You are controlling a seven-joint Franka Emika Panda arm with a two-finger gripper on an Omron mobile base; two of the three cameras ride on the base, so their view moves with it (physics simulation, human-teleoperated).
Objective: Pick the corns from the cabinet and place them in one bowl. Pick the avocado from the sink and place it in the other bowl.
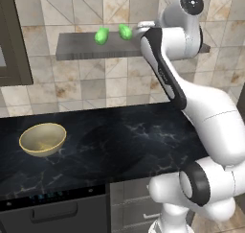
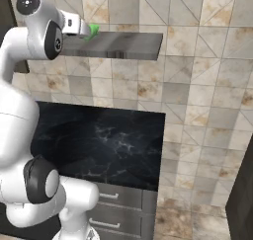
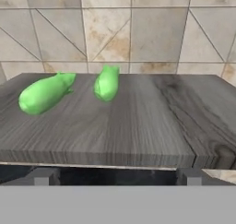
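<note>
Two bright green corns (image 3: 44, 93) (image 3: 107, 82) lie on the dark grey wood-grained cabinet shelf (image 3: 138, 121), toward its left half and back edge. My gripper (image 3: 115, 176) is open, level with the shelf's front edge, a short way in front of the corns with nothing between its fingers. From the left base view the corns (image 1: 101, 36) (image 1: 125, 32) sit on the shelf (image 1: 86, 46) just left of my hand (image 1: 145, 26). The pale yellow-tan bowl (image 1: 43, 138) stands on the counter below, far left. The avocado, sink and reddish-brown bowl are out of view.
A black marble counter (image 1: 124, 145) runs under the shelf, with grey drawers (image 2: 123, 199) beneath it. A dark-framed window panel (image 1: 9, 35) is at the far left. Tiled wall (image 2: 197, 86) stands behind; bare floor lies right of the counter.
</note>
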